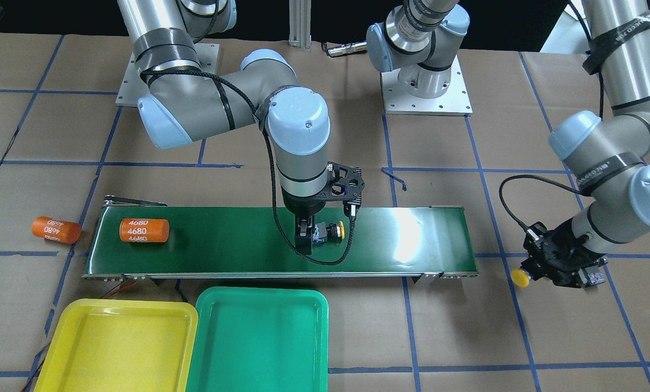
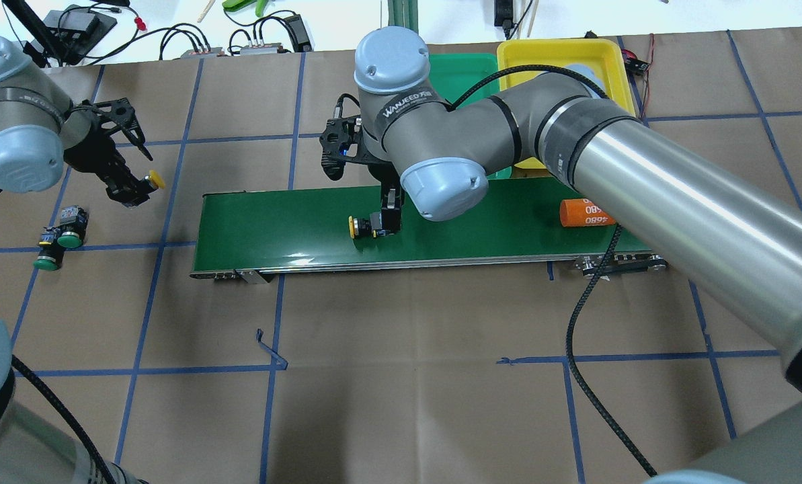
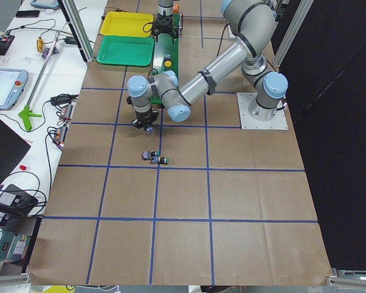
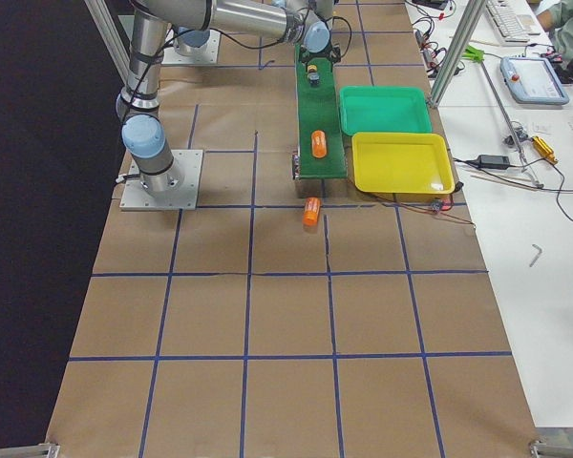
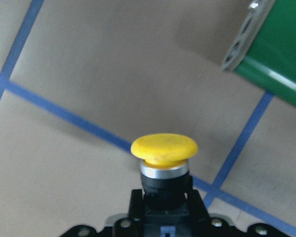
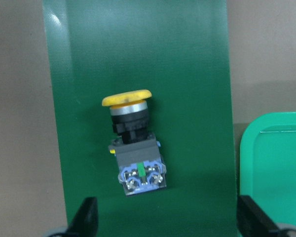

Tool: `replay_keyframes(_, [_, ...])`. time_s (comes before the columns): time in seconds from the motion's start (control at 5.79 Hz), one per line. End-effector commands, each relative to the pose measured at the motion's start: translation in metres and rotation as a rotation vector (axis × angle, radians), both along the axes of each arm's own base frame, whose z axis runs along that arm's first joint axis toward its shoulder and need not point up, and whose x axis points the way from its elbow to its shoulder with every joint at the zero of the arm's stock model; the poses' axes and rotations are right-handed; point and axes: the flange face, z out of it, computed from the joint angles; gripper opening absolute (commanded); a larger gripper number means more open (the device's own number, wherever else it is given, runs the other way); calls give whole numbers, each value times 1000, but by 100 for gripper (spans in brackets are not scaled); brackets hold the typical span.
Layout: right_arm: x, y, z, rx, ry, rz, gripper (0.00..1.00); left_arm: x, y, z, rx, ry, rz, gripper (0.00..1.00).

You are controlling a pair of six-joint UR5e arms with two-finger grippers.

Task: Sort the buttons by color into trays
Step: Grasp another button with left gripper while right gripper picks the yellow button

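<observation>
Holds a yellow button point(image 5: 164, 148) clamped in the left gripper point(image 2: 132, 191) at far left, above the counter point(image 2: 374, 376), with two green buttons point(image 2: 70, 238) loose just nearer. Hangs the right gripper point(image 6: 167, 222), spread wide, over a second yellow button point(image 6: 133, 143) lying sideways on the belt point(image 2: 273, 222). Could roll it toward the near edge by closing off-centre on the cap. Further right: orange cylinder point(image 2: 583, 212), then green tray point(image 2: 464, 67) and yellow tray point(image 2: 555, 50) past the far edge. Long carry from the left, through the right gripper's reach; open counter nearside.

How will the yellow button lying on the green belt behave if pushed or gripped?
The button looks like hard plastic, so probably stiff in a grip. It lies on its side with a round cap, so a push may swing it round. The smooth belt may let it slide.
</observation>
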Motion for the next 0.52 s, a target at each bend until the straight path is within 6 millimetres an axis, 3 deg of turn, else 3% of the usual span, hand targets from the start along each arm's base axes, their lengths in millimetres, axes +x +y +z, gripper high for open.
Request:
replay_keyframes(0.0, [-16, 10, -30, 37, 34, 137, 100, -113, 22, 33, 22, -6, -228, 1])
replay_keyframes(0.17, [-26, 5, -33, 28, 36, 161, 100, -169, 38, 12, 59, -2, -339, 2])
replay_keyframes(0.35, [-36, 1, -36, 37, 39, 134, 96, -190, 44, 5, 53, -4, -378, 9])
